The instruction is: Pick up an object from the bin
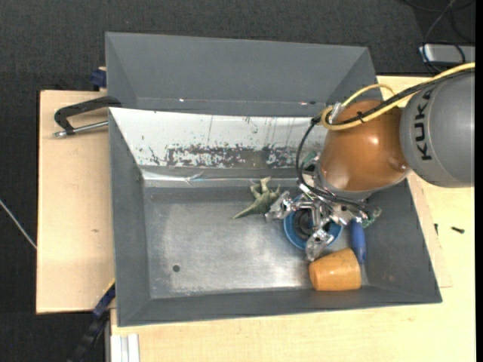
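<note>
Where the bin [189, 266] floor nears its right wall, I see the end effector [315, 221] low over a blue round thing [293, 233], just beside an orange block [336, 271]; whether it is clenched I cannot tell.

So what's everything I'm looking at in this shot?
bin: one, grey metal, middle of the view
toy: one, green, animal-shaped, bin floor near the back wall, left of the gripper
disc: one, blue, under the gripper, partly hidden
stick: one, blue, just right of the gripper
block: one, orange, by the front wall
gripper: one, silvery, low over the disc
cover: one, orange, on the wrist
cable: one, yellow, over the cover
arm: one, grey, from the right
</note>
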You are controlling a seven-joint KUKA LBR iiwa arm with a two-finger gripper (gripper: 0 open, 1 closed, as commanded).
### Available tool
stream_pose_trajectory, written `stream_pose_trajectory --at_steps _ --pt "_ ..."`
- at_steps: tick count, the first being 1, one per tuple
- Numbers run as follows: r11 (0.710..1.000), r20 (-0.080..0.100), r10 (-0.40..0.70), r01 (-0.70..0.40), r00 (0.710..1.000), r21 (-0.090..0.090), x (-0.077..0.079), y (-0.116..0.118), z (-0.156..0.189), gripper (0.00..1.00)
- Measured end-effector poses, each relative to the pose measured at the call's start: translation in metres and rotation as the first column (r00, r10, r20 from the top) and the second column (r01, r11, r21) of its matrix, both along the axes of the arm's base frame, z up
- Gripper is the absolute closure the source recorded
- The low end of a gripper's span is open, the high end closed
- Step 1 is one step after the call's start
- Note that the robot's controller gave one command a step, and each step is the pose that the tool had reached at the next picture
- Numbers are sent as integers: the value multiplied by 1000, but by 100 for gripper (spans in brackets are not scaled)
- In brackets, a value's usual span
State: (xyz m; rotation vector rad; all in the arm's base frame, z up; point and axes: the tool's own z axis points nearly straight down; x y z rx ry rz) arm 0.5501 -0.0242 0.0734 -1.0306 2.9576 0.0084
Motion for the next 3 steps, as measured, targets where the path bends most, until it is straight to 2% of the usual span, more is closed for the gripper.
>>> stream_pose_trajectory --at_steps 1,2,3 --pt "1000 4 -1 1 1000 -1 1 0 1 100" --pt "1000 2 -3 3 1000 -6 1 -3 0 0" --pt "1000 1 -3 3 1000 -6 1 -3 1 100"
